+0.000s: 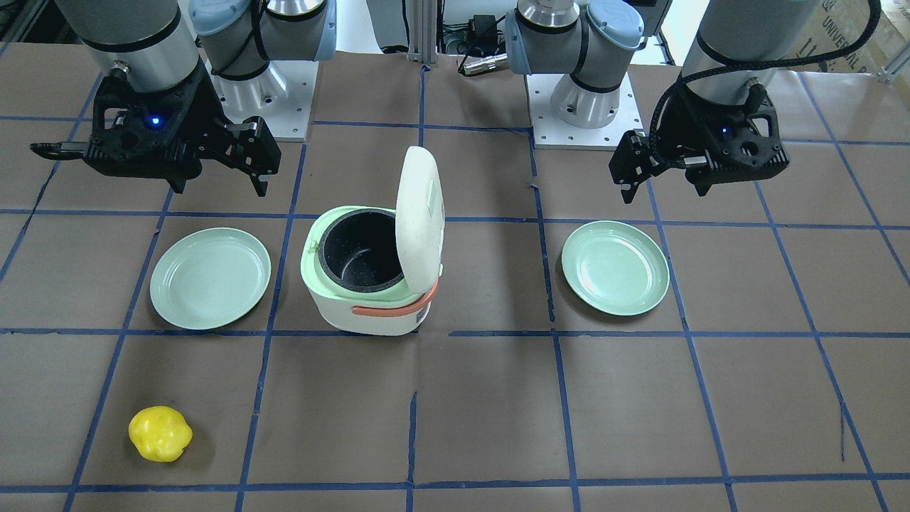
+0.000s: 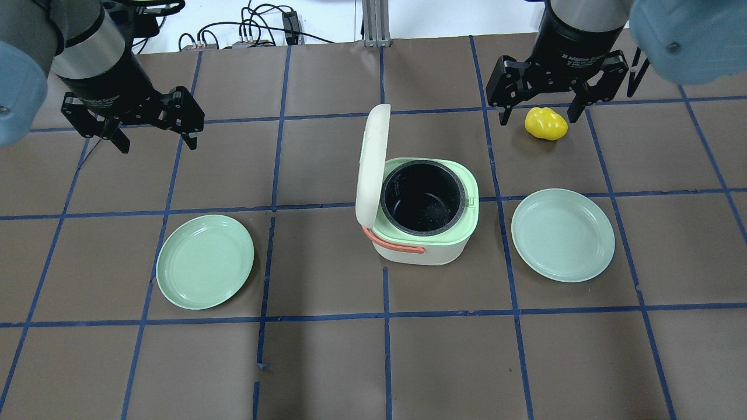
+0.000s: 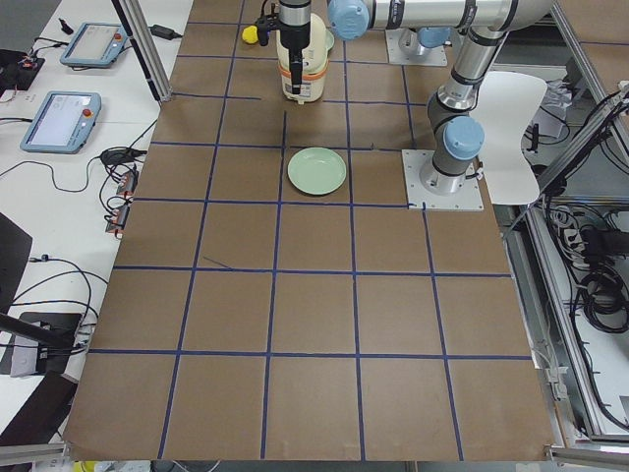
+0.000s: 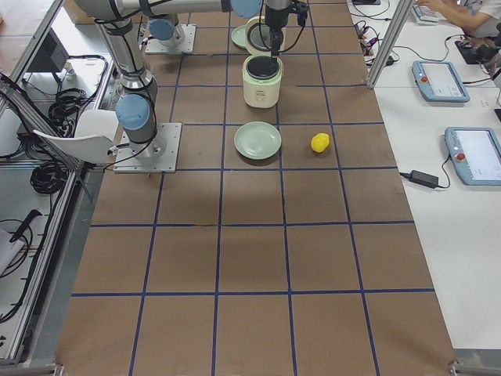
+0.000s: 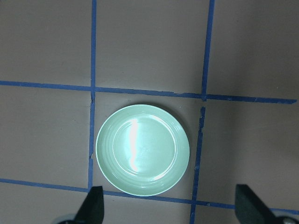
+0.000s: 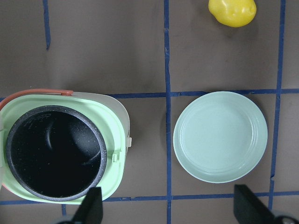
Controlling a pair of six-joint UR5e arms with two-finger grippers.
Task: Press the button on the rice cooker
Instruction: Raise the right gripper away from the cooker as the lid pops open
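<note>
The rice cooker [image 2: 423, 242] stands mid-table, white with a mint-green rim and a salmon handle band. Its lid [image 2: 371, 163] is swung up and the black inner pot [image 2: 423, 198] is open and empty. It also shows in the front view [image 1: 370, 306] and the right wrist view [image 6: 117, 116]. My right gripper [image 2: 538, 116] is open and empty, hovering beyond and to the right of the cooker. My left gripper [image 2: 157, 143] is open and empty, hovering far to the cooker's left. Neither touches the cooker.
A mint-green plate [image 2: 205, 261] lies left of the cooker, below my left gripper [image 5: 170, 207]. Another plate [image 2: 563, 234] lies to the cooker's right. A yellow lumpy object [image 2: 545, 123] lies on the table beyond my right gripper. Blue tape lines grid the brown table.
</note>
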